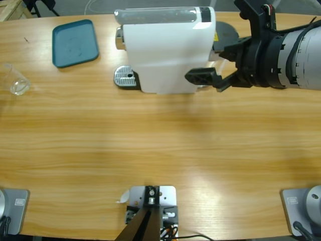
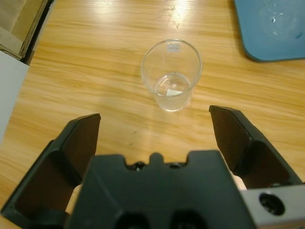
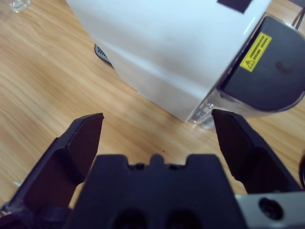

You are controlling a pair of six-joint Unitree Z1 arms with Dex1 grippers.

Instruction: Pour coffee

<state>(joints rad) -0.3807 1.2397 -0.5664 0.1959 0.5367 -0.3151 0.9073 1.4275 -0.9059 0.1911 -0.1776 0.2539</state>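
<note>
Left gripper (image 2: 155,119) was spread wide, empty, just short of the clear plastic cup (image 2: 171,74) standing upright near the teal tray (image 2: 271,28). Right gripper (image 3: 157,124), likewise agape, faced the white coffee machine (image 3: 176,43). A centred, gentle grasp seemed advisable.

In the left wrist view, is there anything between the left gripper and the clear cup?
No. In the left wrist view only bare wooden table lies between the open left gripper and the clear cup; the teal tray sits off to the side.
</note>
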